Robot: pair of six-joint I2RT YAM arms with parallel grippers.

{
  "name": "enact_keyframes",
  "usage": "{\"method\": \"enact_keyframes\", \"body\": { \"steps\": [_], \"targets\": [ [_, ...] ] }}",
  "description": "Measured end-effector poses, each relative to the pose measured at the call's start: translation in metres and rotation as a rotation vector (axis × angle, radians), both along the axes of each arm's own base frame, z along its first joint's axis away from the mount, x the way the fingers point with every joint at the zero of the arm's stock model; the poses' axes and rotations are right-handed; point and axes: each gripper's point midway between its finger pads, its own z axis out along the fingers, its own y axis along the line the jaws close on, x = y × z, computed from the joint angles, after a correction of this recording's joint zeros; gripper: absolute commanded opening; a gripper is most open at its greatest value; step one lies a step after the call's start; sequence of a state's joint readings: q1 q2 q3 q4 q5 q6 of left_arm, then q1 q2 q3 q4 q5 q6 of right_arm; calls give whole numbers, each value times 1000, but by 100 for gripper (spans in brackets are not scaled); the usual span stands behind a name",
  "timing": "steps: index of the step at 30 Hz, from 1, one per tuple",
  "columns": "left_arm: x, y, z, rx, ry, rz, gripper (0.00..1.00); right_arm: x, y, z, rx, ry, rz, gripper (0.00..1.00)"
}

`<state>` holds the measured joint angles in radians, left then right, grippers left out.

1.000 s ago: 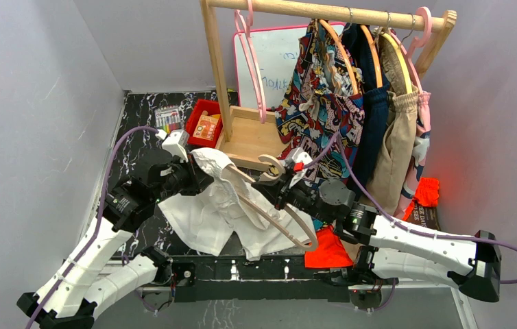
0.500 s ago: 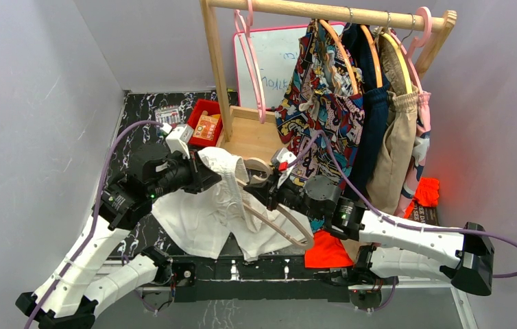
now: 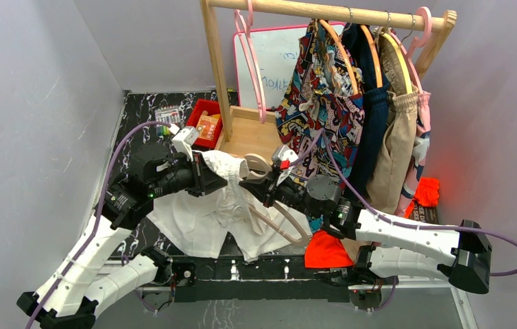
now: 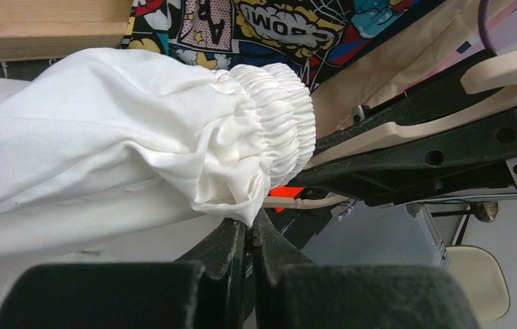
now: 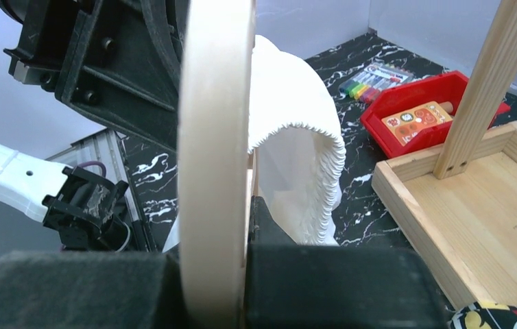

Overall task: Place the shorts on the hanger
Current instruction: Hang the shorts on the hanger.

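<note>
Now — left gripper (image 4: 249,226) pinching shorts (image 4: 105,137) at waistband | right gripper (image 5: 216,236) clamping hanger (image 5: 214,103)

A comic-print garment (image 3: 314,103), a navy one (image 3: 372,116) and tan shorts (image 3: 393,151) are hung on the wooden rack (image 3: 290,8). A red bin (image 3: 206,106) and markers (image 3: 167,115) are parked on the marbled bench (image 3: 132,130), orange cloth (image 3: 326,252) near its front edge.

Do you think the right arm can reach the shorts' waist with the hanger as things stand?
Probably yes: the left gripper holds the shorts with the waist open right by the hanger in the right gripper, with nothing between.
</note>
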<state>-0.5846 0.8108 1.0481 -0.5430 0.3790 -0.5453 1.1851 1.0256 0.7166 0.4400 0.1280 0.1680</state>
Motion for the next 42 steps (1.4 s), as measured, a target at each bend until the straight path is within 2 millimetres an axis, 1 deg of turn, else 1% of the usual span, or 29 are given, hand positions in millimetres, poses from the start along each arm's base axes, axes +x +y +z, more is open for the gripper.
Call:
{"method": "enact_keyframes", "body": {
  "steps": [7,12,18,20,22,25,32,42],
  "targets": [
    [-9,-8,8,-40,-12,-76,0,1,1,14,59,-22,-2,0],
    [-13,-8,13,-48,-34,-99,0,-2,-2,24,87,-36,7,0],
    [-12,-1,35,-41,-107,-77,0,-14,-10,35,76,-56,54,0],
    [-11,1,41,-39,-128,-69,0,-19,-12,34,64,-55,77,0],
    [-11,1,43,-38,-134,-71,0,-23,-12,30,44,-48,99,0],
    [-11,-2,39,-34,-117,-87,0,-28,-11,19,7,-30,129,0],
    [-14,-14,32,-44,-58,-158,0,-26,-8,11,-18,-18,132,0],
    [-35,-18,35,-110,-73,-250,0,-19,1,21,50,-49,111,0]
  ]
}}
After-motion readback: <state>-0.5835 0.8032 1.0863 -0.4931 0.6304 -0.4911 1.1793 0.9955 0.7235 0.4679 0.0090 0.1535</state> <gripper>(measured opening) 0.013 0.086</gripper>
